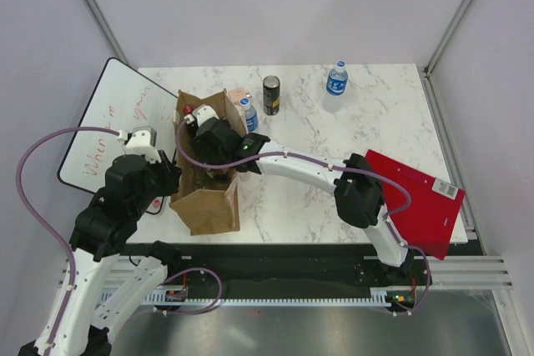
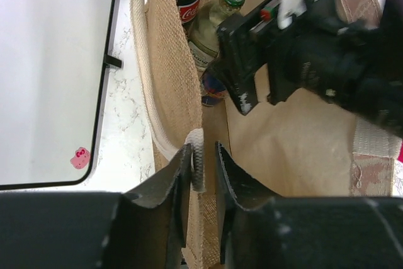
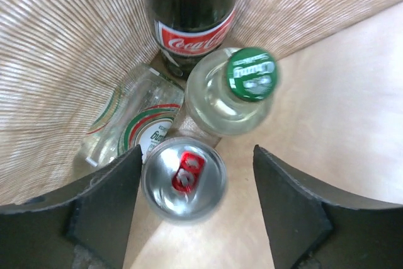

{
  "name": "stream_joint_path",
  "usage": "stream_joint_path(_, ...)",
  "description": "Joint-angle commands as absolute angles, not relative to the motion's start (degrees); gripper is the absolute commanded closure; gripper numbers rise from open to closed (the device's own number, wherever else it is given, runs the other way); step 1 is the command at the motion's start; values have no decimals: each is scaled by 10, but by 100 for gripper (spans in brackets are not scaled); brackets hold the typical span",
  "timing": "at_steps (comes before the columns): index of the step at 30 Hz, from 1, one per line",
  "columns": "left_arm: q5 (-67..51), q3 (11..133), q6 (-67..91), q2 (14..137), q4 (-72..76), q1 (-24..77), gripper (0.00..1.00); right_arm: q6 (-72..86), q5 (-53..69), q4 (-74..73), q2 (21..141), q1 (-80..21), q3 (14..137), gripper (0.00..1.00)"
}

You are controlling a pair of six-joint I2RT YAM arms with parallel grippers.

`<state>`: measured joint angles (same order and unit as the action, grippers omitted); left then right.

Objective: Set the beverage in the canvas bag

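can [image 3: 182, 179] in canvas bag [image 3: 56, 48] | capped bottle [image 3: 236, 92] just beside can

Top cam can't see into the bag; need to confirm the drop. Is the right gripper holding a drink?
Observer: No. Right wrist view: the right gripper is open, a silver can standing between its fingers, a clear gap on one side.
Operator: What else is inside?
Observer: A cola bottle and a green-capped bottle upright; a clear bottle looks tipped over.
Operator: Left arm?
Observer: Left wrist view: the left gripper straddles the canvas bag rim and its white strap; can't tell if it's clamped.
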<state>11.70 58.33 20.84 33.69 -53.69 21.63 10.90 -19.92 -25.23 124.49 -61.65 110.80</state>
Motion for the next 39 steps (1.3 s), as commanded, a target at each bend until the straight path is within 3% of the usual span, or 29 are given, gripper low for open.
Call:
stream_joint_path(1,114,595,220,336,-528,217,71,124,-195,-261,1166,-615,1107,21)
stream_joint_path(7,109,596,219,335,-530,217,62,127,-192,-290,1122,-614,1107,19)
stream_joint_path(14,105,592,221,332,-535,217,41,126,-192,-319,1063,-599,1126,17)
stream_joint_path(25,104,594,200,336,-533,217,36,117,-169,-334,1029,-447,1085,17)
stream_joint_path(30,108,599,194,332,-534,217,36,53,-128,-345,1073,-434,1119,18)
stream_joint_path(39,127,603,189,332,-549,217,36,-31,-76,-276,1106,-423,1055,18)
